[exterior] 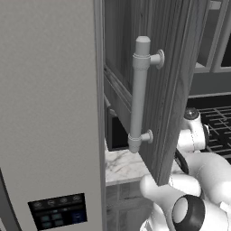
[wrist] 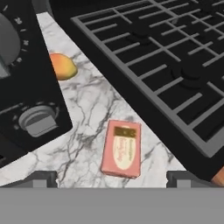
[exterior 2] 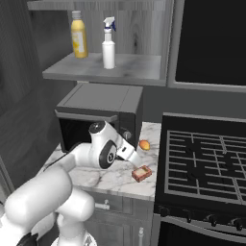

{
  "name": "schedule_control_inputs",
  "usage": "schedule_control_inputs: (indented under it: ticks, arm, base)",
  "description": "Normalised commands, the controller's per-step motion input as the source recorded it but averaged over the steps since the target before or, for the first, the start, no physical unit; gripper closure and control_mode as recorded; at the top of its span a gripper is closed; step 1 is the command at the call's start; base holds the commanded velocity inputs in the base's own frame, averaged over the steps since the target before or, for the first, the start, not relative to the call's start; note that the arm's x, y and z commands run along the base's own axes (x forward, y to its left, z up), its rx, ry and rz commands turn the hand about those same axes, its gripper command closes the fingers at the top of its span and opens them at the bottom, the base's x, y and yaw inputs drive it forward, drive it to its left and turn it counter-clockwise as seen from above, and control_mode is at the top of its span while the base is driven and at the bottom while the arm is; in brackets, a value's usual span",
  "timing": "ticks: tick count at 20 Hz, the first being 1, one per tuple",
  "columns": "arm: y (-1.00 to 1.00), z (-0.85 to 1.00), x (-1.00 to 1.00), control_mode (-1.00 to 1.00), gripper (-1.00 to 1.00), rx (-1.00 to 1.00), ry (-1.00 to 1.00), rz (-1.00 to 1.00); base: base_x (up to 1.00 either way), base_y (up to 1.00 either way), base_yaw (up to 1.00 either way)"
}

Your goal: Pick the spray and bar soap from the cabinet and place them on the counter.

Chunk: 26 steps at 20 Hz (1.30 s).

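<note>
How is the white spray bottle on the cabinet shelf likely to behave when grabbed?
The spray bottle stands tall and narrow on the shelf, so a sideways nudge could tip it. Its smooth round body may slip. The yellow bottle stands apart, leaving some room.

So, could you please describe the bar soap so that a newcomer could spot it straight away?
Find the white grey-veined marble counter between the black microwave and the black grated stovetop. Near its front edge lies the small flat orange-brown bar soap with a paler label; unlike the round orange fruit behind it, it is rectangular.
</note>
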Motion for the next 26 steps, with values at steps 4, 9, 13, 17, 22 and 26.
schedule_control_inputs:
  ticks: [4,9,13,17,22,26]
  arm:
    - [0.18,0.29,-0.10,-1.00,-1.00,0.01,0.00,0.15]
    - [0.19,0.26,-0.05,-1.00,-1.00,0.02,0.00,0.13]
    - [0.24,0.33,-0.07,-1.00,-1.00,0.00,0.00,0.08]
    - [0.12,0.36,-0.19,-1.00,-1.00,0.00,-0.03,0.05]
    - [0.13,0.41,-0.18,-1.00,-1.00,0.00,-0.05,0.05]
    - [0.10,0.36,-0.17,-1.00,-1.00,-0.01,-0.07,0.05]
  base:
    - [0.00,0.00,0.00]
    - [0.00,0.00,0.00]
    - [0.00,0.00,0.00]
    - [0.00,0.00,0.00]
    - [0.00,0.00,0.00]
    - [0.00,0.00,0.00]
